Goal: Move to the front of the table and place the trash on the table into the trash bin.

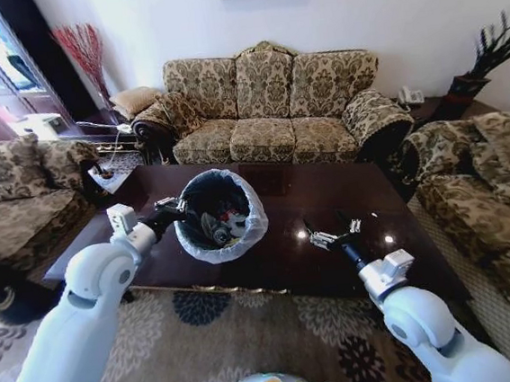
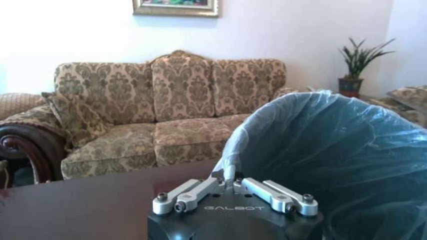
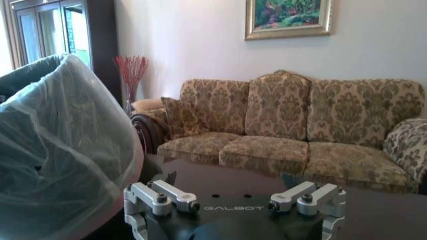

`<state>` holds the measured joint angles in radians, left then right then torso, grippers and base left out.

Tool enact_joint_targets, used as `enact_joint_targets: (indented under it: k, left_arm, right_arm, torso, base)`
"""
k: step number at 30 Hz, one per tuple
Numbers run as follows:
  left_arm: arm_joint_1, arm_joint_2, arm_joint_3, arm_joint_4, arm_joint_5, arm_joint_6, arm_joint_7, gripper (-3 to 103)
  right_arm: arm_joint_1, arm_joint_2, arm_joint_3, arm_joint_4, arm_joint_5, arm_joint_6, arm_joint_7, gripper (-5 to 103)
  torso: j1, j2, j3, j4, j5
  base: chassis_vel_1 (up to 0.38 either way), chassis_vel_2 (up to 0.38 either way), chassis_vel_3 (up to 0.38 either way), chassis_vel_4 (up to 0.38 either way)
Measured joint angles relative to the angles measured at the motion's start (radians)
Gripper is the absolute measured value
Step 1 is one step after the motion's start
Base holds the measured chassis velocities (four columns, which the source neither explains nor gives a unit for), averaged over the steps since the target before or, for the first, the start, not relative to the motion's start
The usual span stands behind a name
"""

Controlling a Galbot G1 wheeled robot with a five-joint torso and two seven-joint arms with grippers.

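This is a home living room. A patterned three-seat sofa [image 1: 270, 108] stands against a white wall under a framed painting [image 3: 288, 19], with matching armchairs [image 1: 481, 187] at the sides. A floral rug [image 1: 206, 340], a potted plant [image 2: 357, 65] and a dark glossy wooden table [image 1: 330, 220] complete the room.

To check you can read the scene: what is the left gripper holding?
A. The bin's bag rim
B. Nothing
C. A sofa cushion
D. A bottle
A: the left gripper is shut on the bag rim of the bin, which hangs in the air.
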<state>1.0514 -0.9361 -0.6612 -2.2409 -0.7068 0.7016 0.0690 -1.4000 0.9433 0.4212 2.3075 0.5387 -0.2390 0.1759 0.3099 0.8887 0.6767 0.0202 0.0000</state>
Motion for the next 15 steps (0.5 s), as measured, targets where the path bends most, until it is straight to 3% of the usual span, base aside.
enact_joint_targets:
  k: [7,15]
  left_arm:
    - [0.014,-0.009,-0.015,-0.008,0.003,0.001,0.011,0]
    - [0.021,-0.015,-0.032,-0.015,0.003,0.001,0.018,0]
  right_arm:
    - [-0.009,0.006,-0.014,-0.002,-0.002,0.006,-0.006,100]
    - [-0.01,0.007,-0.022,-0.004,-0.009,0.008,-0.016,100]
  torso:
    - [0.001,0.0,0.0,0.0001,-0.0005]
    - [0.002,0.0,0.001,-0.0001,-0.0001]
  base:
    - [0.159,0.023,-0.16,-0.039]
    - [0.176,0.229,-0.162,-0.234]
